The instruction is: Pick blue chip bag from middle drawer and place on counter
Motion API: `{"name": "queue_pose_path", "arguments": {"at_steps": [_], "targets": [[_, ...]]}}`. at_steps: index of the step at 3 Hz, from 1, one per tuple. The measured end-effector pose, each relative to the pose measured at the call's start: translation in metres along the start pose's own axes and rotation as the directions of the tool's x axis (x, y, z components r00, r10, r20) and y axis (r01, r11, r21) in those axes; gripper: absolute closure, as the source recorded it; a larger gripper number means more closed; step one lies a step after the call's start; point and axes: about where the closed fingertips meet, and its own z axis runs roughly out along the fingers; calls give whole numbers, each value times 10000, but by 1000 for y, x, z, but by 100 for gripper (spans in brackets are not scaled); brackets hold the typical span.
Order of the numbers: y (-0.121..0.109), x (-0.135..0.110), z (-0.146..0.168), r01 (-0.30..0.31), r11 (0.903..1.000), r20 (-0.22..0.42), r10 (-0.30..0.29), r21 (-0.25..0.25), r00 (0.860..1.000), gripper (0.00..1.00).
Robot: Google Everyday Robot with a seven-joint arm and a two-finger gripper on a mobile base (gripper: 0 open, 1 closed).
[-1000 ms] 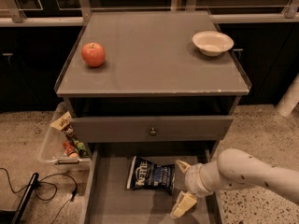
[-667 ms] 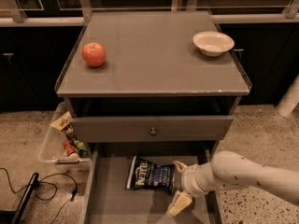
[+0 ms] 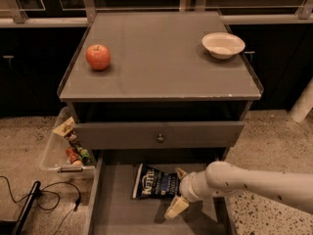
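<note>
The blue chip bag lies flat on the floor of the open middle drawer, white logo facing up. My gripper reaches in from the right and sits at the bag's right edge. Its two fingers are spread: one tip shows at the bag's upper right corner, the other hangs lower over the drawer floor. The bag is not held. The counter is above, with a red apple at its left and a white bowl at its right.
A closed grey drawer front with a round knob sits just above the open drawer. A clear plastic bin with tan and green snack packets stands on the floor at the left. Black cables lie on the floor.
My arm and gripper have shifted left, closer to the bag's right edge. The bag, apple and bowl have not moved.
</note>
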Motion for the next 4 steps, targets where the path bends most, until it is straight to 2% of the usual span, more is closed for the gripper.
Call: {"name": "queue_pose_path", "arguments": {"at_steps": [1, 3, 4], "targets": [[-12, 4, 20, 1, 9998, 249, -5, 180, 9997, 0], [-29, 2, 48, 507, 9969, 1389, -586, 604, 9886, 0], [-28, 2, 51, 540, 9968, 1440, -621, 595, 9876, 19]]}}
